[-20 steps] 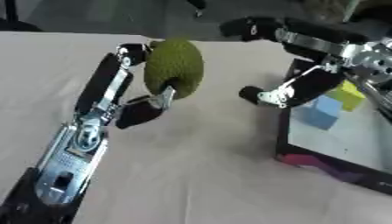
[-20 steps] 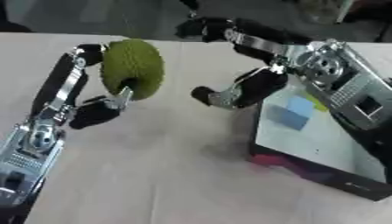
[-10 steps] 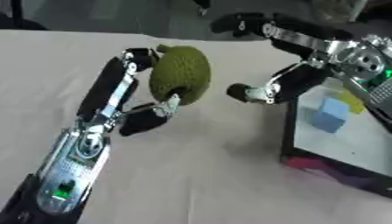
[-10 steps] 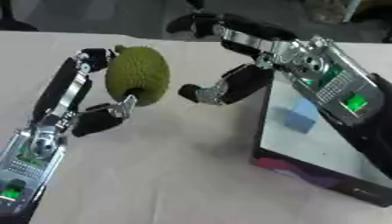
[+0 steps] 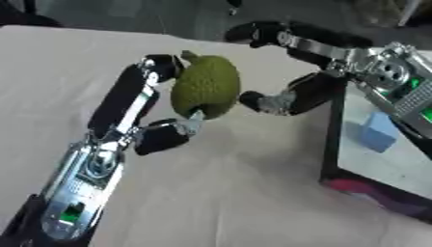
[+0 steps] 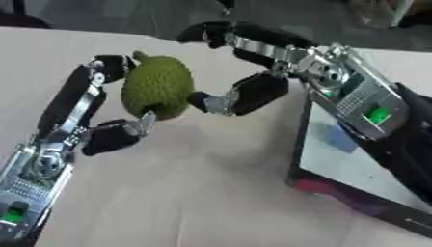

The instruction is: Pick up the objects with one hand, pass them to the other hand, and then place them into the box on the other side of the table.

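Standing upright in left hand (image 5: 139,123): green fruit (image 5: 205,87), stem tip up.

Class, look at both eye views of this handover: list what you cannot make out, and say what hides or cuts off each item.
- Far side of the green fruit: hidden by its own bulk and the left robot hand, both views.
- Box: cut by the right edge, both views.
- Blue block in the box: partly covered by the right arm in the right eye view.
- Whether the right robot hand touches the fruit: too blurred to tell.
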